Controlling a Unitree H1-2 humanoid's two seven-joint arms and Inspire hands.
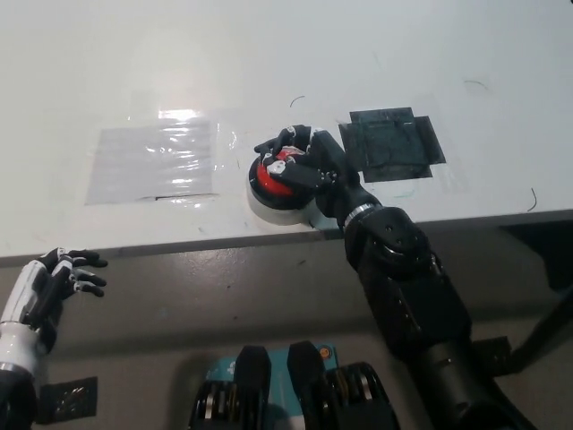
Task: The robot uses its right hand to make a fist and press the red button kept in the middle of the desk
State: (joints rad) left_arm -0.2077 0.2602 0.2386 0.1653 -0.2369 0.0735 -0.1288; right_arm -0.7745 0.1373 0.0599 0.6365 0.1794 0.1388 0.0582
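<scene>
Just below frame centre, the red button is covered by the curled, empty right hand. The press is best driven straight down, with the fist kept centred. The left hand, fingers spread, is rested at lower left.

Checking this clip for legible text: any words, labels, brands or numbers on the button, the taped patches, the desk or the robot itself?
None can be read.
Red button: no marking visible; the right hand covers much of it.
Clear taped sheet: only glare.
Black patch: plain.
Desk: a few thin scribbles, not letters.
Left hand, resting lower left: no label visible.
</scene>
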